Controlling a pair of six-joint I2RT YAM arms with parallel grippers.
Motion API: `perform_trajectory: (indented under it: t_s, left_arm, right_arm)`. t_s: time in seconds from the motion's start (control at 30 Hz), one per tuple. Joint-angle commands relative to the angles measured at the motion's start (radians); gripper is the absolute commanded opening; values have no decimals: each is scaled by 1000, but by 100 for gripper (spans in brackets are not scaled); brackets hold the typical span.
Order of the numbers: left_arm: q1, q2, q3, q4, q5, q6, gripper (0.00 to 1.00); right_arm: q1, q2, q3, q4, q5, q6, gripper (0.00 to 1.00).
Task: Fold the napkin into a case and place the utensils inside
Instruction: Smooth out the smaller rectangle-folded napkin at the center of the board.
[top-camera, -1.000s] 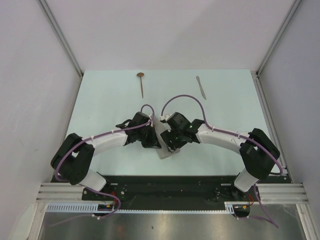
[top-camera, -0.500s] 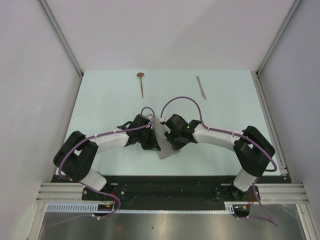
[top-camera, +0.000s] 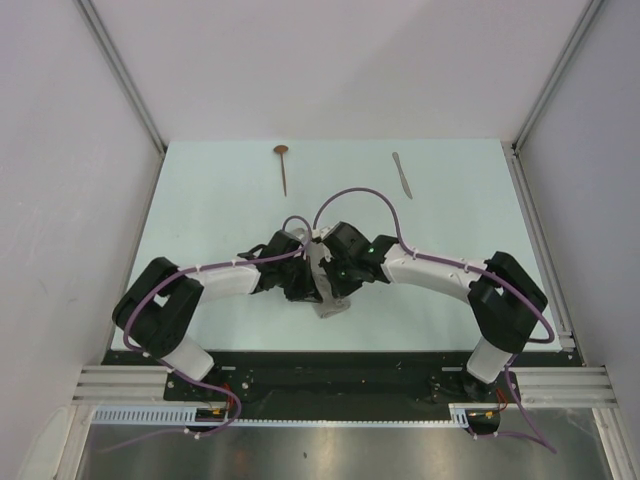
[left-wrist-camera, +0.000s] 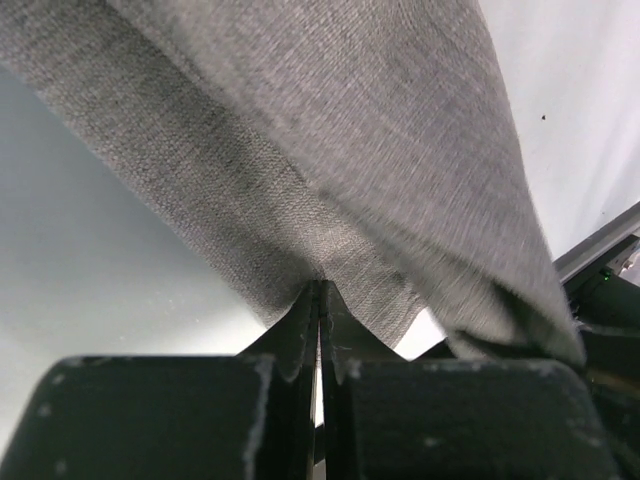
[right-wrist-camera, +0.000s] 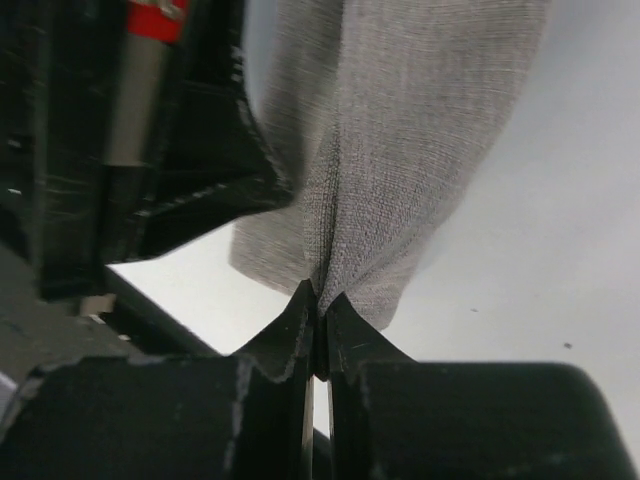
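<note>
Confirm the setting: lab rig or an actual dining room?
Probably a lab test cell: blank white walls, an aluminium frame post, and a pale table with a black mounting plate along its near edge.

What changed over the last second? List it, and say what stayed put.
The right gripper closed on the napkin and moved left, toward the left gripper, so the two now pinch the cloth close together; the right arm's elbow drew in too. The left gripper kept its pinch on the napkin. The spoon and knife stayed at the far edge of the table.
</note>
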Motion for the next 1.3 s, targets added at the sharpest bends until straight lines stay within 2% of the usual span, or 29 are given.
perform_trajectory:
  t_s: [0.0,0.2,0.5,0.87,1.17,1.23,1.27]
  left_arm:
    - [-9,-8,-12,37,-6,-24,0]
    - [-10,-48,-1,-5,-17,-5,0]
    - [-9,-188,-13,-178,-84,41,0]
    - [-17,-87,-102,6,-31,-10,0]
    - [-59,-73,-99,17,-31,-33,0]
    - [-61,-71,-108,21,-29,-33,0]
    - [-63,-74,-110,20,-31,-33,0]
  right_arm:
    - [12,35,44,33,-119,71,0]
    - [21,66,22,60,-154,96,0]
    - [15,77,31,53,-144,99,0]
    - [17,88,42,73,-179,136,0]
    - [26,128,37,116,-220,180,0]
    - [24,128,30,126,-225,191,3]
    - [24,132,27,137,-229,195,9]
